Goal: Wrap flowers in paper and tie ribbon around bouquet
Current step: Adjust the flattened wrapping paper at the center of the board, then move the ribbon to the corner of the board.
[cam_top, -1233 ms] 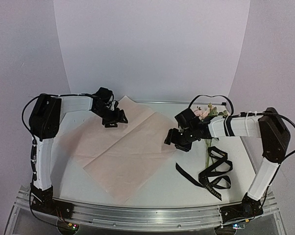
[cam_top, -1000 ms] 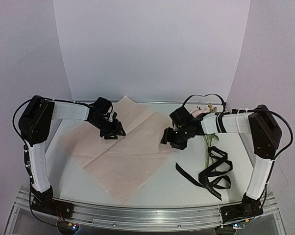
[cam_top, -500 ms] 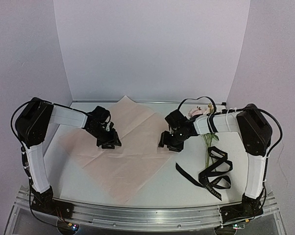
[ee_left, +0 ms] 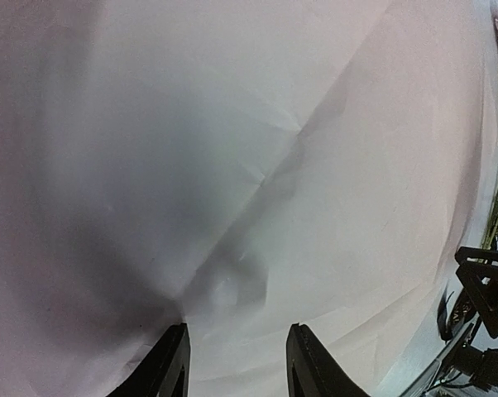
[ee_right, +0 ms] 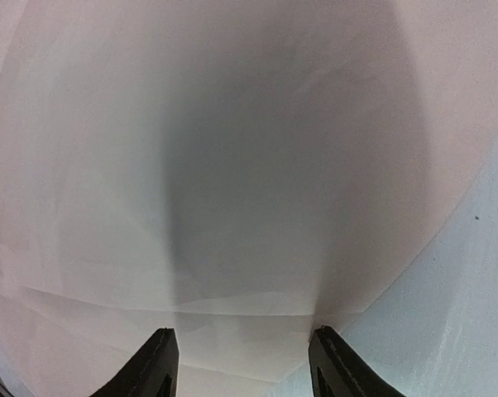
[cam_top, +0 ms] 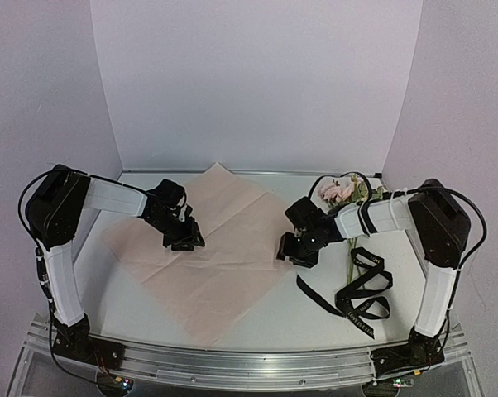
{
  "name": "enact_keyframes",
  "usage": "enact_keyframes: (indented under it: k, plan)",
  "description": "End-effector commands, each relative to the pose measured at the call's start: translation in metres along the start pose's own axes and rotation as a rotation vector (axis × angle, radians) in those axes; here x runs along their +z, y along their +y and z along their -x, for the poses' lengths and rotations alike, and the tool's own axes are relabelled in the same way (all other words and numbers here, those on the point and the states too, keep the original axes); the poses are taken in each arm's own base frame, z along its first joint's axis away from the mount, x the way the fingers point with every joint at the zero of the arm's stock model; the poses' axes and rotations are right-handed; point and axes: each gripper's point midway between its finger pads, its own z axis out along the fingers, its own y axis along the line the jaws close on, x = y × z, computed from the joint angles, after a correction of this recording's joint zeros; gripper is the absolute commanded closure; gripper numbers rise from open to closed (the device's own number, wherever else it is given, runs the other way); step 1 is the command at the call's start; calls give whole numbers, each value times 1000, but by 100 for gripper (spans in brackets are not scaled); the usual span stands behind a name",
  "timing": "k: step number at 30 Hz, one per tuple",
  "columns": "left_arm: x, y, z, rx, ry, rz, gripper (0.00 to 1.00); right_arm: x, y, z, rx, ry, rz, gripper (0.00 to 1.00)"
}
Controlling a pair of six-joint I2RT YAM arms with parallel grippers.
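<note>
Dragging paper (cam_top: 224, 273) to the right: L claw (cam_top: 183, 241) fingers apart mid-sheet, R claw (cam_top: 296, 251) apart at right edge. Flowers (cam_top: 338, 192), ribbon (cam_top: 361, 294) on table (cam_top: 315, 331) nearby.

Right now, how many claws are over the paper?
2. The left claw is over the left part of the paper; the right claw is over its right edge.

Paper (cam_top: 220, 252) thin, matt, creased; ribbon (cam_top: 361, 291) black cloth; table (cam_top: 315, 321) smooth white.
</note>
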Motion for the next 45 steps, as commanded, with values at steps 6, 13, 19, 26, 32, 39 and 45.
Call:
enact_keyframes:
  k: [6, 13, 19, 26, 32, 39, 45]
  plan:
    - [7, -13, 7, 43, 4, -46, 59, -13, -27, -13, 48, -12, -75, 44]
    - [8, -13, 8, 36, 5, -29, 59, -19, -24, -10, 45, -23, -62, 44]
    - [-1, -17, 9, 28, -13, -35, 58, -43, -12, 5, 19, -69, -39, 40]
    - [-31, -51, 32, 72, -75, -101, 46, -98, -39, 40, -3, -188, -126, 27]
    - [-68, -83, 48, 115, -138, -162, 34, -120, -102, 60, 17, -212, -252, 26]
    - [-83, -94, 46, 126, -146, -205, 33, -123, -154, 62, 89, -200, -343, 28]
    - [-87, -98, 45, 135, -146, -219, 33, -111, -178, 59, 134, -152, -382, 39]
